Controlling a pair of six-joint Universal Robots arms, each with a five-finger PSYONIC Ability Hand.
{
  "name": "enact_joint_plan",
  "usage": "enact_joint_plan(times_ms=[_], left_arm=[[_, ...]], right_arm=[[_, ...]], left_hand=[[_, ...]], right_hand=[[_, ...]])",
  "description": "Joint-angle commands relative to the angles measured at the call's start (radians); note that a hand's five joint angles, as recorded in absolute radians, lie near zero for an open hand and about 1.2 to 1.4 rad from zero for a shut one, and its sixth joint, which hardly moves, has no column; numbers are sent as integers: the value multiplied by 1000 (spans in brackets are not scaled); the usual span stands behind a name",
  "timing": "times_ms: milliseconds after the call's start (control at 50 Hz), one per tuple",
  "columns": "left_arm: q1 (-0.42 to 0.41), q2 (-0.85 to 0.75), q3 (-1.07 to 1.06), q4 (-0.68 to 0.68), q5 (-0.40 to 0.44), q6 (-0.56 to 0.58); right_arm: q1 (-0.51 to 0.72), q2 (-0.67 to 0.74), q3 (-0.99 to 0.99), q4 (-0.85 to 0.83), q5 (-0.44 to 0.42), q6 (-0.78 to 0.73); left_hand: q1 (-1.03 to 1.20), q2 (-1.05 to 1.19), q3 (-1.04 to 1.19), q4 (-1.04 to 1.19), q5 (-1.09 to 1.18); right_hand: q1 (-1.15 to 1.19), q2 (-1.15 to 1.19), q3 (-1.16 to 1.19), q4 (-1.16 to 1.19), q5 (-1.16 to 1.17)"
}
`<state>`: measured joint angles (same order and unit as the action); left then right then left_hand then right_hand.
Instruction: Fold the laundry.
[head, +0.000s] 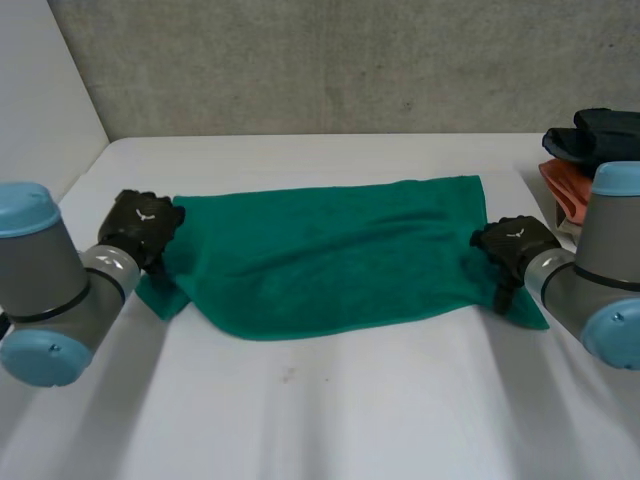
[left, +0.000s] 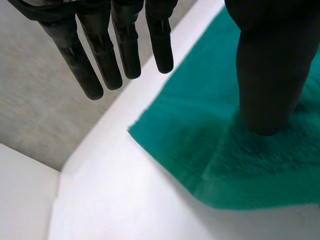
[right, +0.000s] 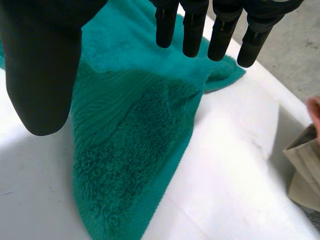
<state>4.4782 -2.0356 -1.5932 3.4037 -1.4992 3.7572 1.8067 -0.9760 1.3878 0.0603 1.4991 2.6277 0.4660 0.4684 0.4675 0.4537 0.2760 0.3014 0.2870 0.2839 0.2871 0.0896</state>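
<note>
From the head camera you see the green towel (head: 330, 250) spread across the white table (head: 350, 410), its long side running left to right. Your left hand (head: 145, 225) sits at the towel's left end and your right hand (head: 512, 245) at its right end. A pile of clothes (head: 590, 145) lies at the far right. In the left wrist view your fingers (left: 125, 50) are straight and apart from the thumb, gripping nothing. A towel corner lies near the fingertips and the thumb is over the cloth, though you cannot tell if it touches. In the right wrist view the fingers (right: 192, 30) and thumb are likewise apart and empty above the towel's end, with a beige cloth (right: 305, 175) well off to the side.
</note>
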Motion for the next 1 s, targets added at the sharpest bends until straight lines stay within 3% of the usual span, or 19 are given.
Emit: enact_joint_plan(times_ms=[20,180,320,460,600,680,760,1000], left_arm=[[7,199,-178,19,8,-7],[64,367,-421,9,16,-2],[70,361,-481,6,19,-5],[72,261,-436,8,106,-11],[72,180,-360,19,111,-31],[75,131,-320,20,109,-34],[73,92,-283,26,109,-33],[70,-14,-197,134,111,-22]], right_arm=[[-1,-141,115,-5,1,-9],[-73,-263,226,85,-13,-66],[-133,-267,283,78,-100,-63],[-158,-191,272,-25,-154,100],[-156,-101,232,-57,-221,189],[-153,-56,200,-60,-224,192],[-150,-36,178,-68,-217,189],[-147,-46,209,-117,-211,193]], left_hand=[[111,109,110,124,127],[384,382,383,397,400],[385,382,383,397,400],[238,236,237,250,254],[117,115,116,130,133],[82,80,81,95,98],[73,71,72,86,89],[47,44,45,59,62]], right_hand=[[-2,12,15,12,35],[130,144,147,144,167],[285,300,303,300,323],[382,397,400,397,420],[465,479,482,479,502],[626,640,643,640,663],[1094,1109,1112,1109,1132],[1095,1109,1112,1109,1132]])
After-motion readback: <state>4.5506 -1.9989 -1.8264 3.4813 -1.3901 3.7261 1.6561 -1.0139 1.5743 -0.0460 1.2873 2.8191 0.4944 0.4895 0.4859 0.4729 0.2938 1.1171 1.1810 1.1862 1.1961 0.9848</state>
